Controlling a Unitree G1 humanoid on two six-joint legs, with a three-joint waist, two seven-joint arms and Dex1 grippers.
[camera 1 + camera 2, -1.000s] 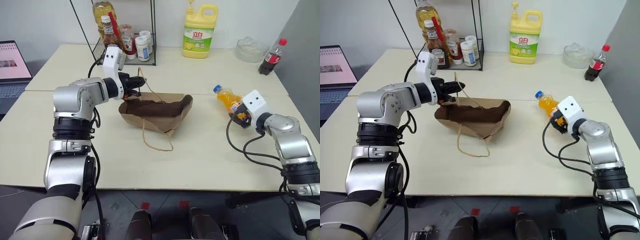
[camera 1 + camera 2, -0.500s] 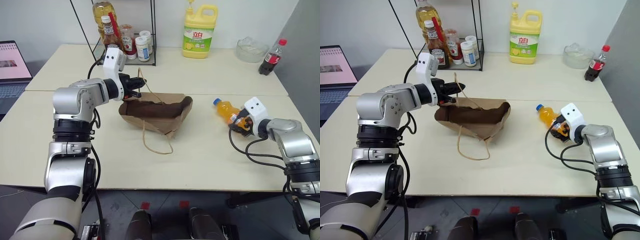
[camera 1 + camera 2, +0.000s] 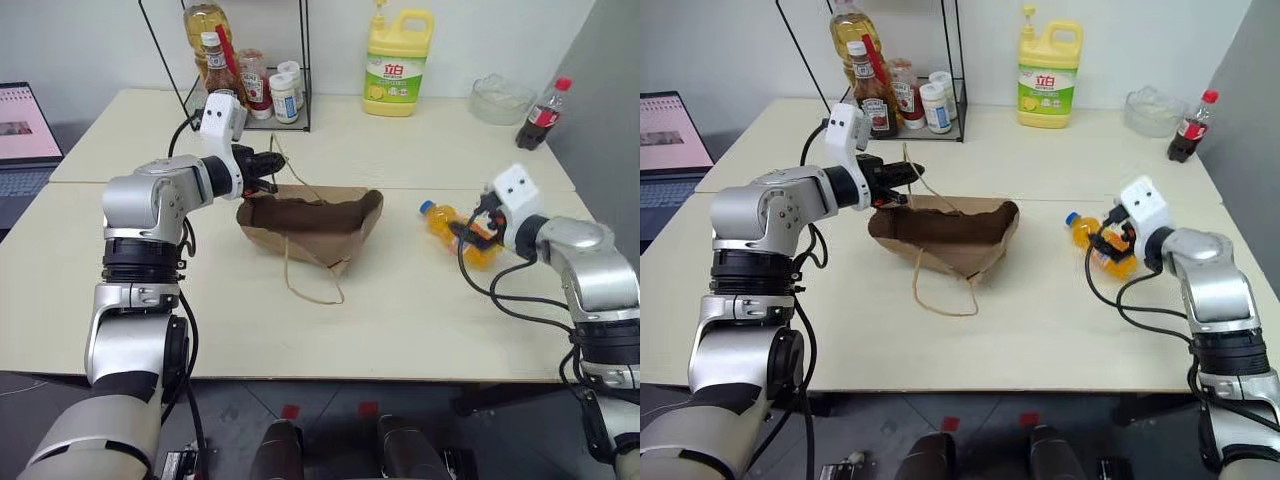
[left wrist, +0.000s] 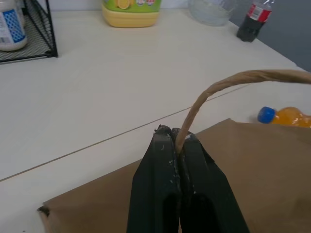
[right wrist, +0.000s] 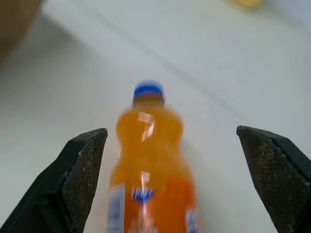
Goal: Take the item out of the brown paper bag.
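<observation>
Orange drink bottle point(image 5: 148, 179) lying loose on the desk point(image 3: 400, 300) between wide-open right claw point(image 5: 180, 179) fingers; could roll. Left claw point(image 4: 176, 145) pinched shut on paper bag's point(image 3: 320, 220) cord handle point(image 4: 233, 80); could rip.

Creased matt brown paper bag point(image 3: 310, 220) with a twisted-cord handle point(image 4: 214, 90). Glossy clear plastic bottle point(image 3: 455, 222) of orange liquid. Smooth matt cream desk point(image 3: 400, 300). Matt black jaws, rough-textured inside.
</observation>
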